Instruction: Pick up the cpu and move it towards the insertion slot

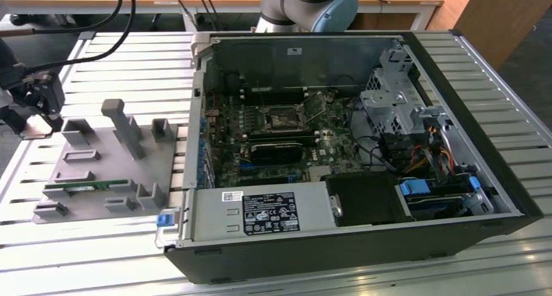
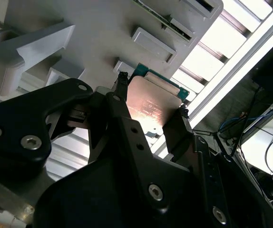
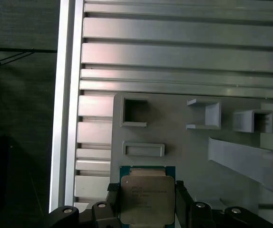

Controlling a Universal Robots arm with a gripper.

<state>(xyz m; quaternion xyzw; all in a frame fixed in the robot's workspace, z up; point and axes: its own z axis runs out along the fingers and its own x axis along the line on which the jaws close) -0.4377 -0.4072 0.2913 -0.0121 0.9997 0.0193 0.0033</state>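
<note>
Gripper [image 2: 152, 95] closed on cpu [image 2: 151, 108], pinching opposite edges, probably to keep it flat. It hangs over the grey fixture tray [image 3: 198, 152] edge, well apart from the insertion slot [image 1: 282, 119] in the open case.

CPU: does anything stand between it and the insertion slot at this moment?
Yes. The gripper holds the cpu at the gray fixture's edge. In the exterior view, the fixture's upright posts and the computer case's side wall stand between it and the insertion slot; the slot looks uncovered from above.
</note>
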